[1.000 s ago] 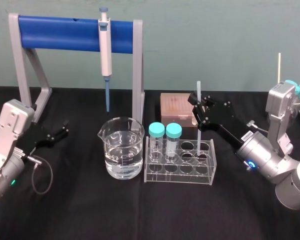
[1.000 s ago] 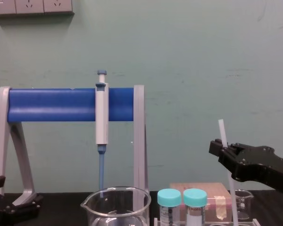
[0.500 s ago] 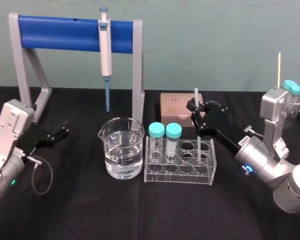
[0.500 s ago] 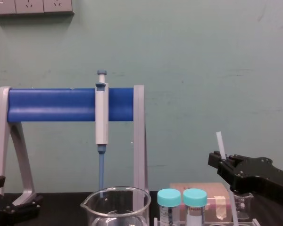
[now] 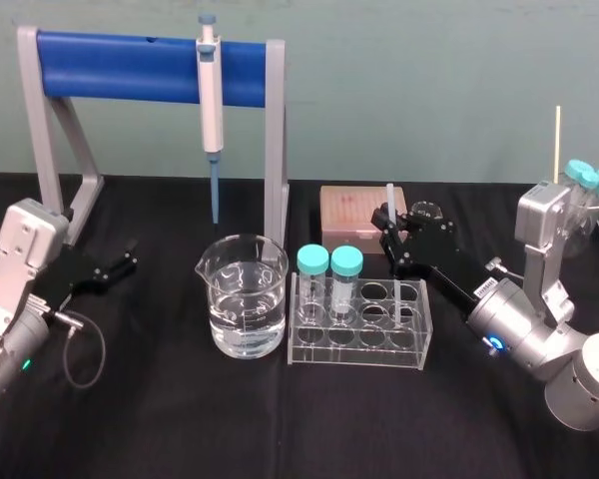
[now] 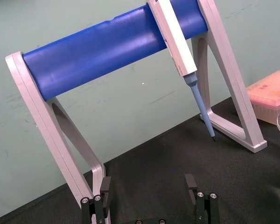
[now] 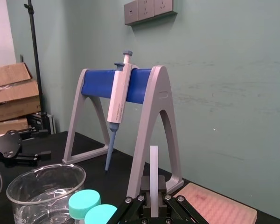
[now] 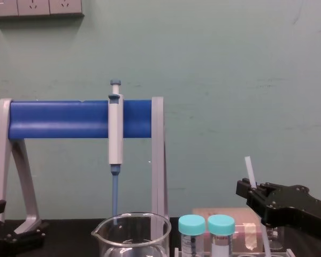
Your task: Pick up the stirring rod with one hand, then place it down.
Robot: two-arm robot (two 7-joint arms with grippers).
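Note:
The stirring rod [image 5: 389, 202] is a thin white translucent stick held nearly upright. Its lower end reaches down into a back right hole of the clear tube rack [image 5: 359, 321]. My right gripper [image 5: 391, 236] is shut on the rod's upper part, just above the rack. In the chest view the rod [image 8: 249, 170] sticks up out of the black right gripper [image 8: 248, 189]. The right wrist view shows the rod [image 7: 154, 170] clamped between the fingers [image 7: 143, 201]. My left gripper [image 5: 126, 261] rests open at the table's left, with its fingers [image 6: 101, 192] wide apart and nothing between them.
A glass beaker [image 5: 244, 295] with water stands left of the rack. Two teal-capped tubes [image 5: 329, 263] sit in the rack's left holes. A white-and-blue pipette [image 5: 211, 95] hangs on the blue-barred stand [image 5: 130, 65]. A pink tip box [image 5: 347, 212] lies behind the rack.
My right gripper has come down and slightly back with the rod, so the rod sits lower in the rack. The left arm has not moved.

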